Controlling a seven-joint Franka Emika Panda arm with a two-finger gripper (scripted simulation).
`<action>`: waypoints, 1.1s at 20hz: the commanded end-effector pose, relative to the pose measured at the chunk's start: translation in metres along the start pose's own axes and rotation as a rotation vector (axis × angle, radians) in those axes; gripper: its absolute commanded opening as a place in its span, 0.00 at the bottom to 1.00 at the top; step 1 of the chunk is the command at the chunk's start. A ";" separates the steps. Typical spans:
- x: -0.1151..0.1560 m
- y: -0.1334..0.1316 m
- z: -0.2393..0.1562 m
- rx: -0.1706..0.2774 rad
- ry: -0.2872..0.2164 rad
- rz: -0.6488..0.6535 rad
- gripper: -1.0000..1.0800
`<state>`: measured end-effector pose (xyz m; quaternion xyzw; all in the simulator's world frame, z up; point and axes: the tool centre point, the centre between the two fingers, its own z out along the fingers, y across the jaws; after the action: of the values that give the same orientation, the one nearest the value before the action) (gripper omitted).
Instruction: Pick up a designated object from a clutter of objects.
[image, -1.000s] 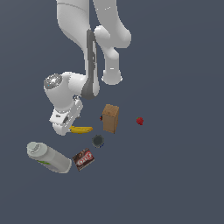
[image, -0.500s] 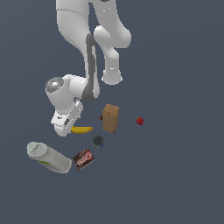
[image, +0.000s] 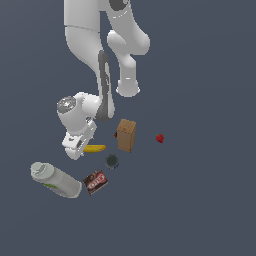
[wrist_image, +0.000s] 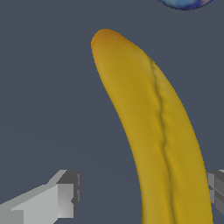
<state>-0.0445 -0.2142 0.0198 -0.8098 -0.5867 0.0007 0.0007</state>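
Note:
The designated object, a yellow curved banana (image: 95, 148) (wrist_image: 153, 131), lies on the dark floor among the clutter of objects. My gripper (image: 75, 148) (wrist_image: 142, 194) is low over its end on the exterior view's left and hides that end. In the wrist view the banana runs between my two grey fingertips (wrist_image: 65, 194), much closer to one than to the other. The gripper is open and I see no contact.
A brown box (image: 126, 134) stands just to the exterior view's right of the banana. A small dark round item (image: 111, 161), a dark red packet (image: 95, 182) and a white bottle (image: 55, 180) lie nearer the camera. A red berry (image: 159, 138) sits farther right.
The gripper has come down slightly toward the banana. The objects have not moved.

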 end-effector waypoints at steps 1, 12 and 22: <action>0.000 0.000 0.001 -0.001 0.000 0.000 0.00; 0.000 0.002 0.000 -0.005 -0.001 -0.001 0.00; 0.022 -0.010 -0.022 -0.004 -0.003 -0.001 0.00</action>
<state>-0.0470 -0.1958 0.0358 -0.8098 -0.5867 0.0010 -0.0006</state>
